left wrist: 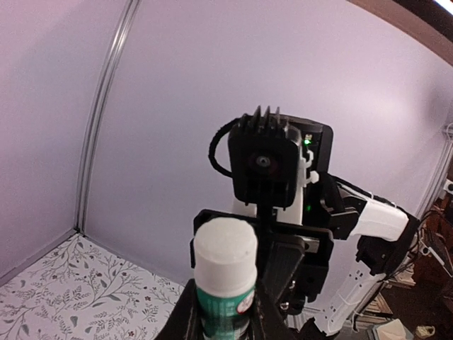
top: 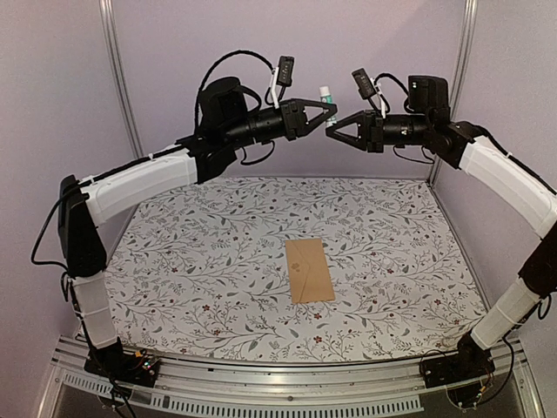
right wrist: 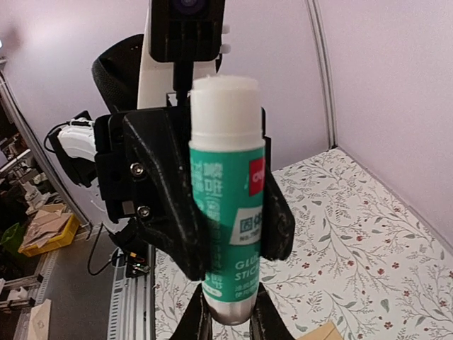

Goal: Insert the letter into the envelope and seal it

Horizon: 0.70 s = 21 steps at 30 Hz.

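The tan envelope (top: 310,270) lies flat on the floral table, right of centre; its corner shows in the right wrist view (right wrist: 323,331). No cream letter is in view. Both grippers are raised high at the back, tip to tip. Between them is a green glue stick (top: 325,94) with a white top, standing upright. My left gripper (top: 329,111) is shut on its green body (left wrist: 225,283). My right gripper (top: 332,131) is shut on its silver base (right wrist: 228,312), under the left fingers (right wrist: 166,205).
The floral tablecloth (top: 200,252) covers the table. Purple walls with metal posts (top: 122,87) close in the back and sides. An aluminium rail (top: 287,383) runs along the near edge by the arm bases.
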Tool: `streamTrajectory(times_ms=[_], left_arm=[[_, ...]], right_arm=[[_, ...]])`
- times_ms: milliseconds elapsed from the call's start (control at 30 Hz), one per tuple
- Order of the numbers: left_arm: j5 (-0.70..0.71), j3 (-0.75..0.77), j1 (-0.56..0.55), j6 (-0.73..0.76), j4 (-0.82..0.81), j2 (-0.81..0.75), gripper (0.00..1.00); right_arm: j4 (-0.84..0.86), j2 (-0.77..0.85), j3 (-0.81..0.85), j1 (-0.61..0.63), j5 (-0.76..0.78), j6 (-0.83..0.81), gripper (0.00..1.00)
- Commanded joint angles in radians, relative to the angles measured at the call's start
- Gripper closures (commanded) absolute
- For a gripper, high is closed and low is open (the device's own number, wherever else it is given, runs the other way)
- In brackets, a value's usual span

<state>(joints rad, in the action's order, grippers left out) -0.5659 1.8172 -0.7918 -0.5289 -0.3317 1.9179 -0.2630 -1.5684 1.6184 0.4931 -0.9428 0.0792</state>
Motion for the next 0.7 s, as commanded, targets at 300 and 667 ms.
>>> streamTrajectory(times_ms=[300,667], left_arm=[[0.604,0.178,-0.057,0.042,0.161,0.087,1.00],[0.144,-0.030,0.006,0.208,0.051,-0.078,1.00]], right_arm=[[0.171,0.075,-0.015,0.370,1.124,-0.305,1.00],[-0.112,0.197,-0.126,0.146,0.462,-0.234,0.52]])
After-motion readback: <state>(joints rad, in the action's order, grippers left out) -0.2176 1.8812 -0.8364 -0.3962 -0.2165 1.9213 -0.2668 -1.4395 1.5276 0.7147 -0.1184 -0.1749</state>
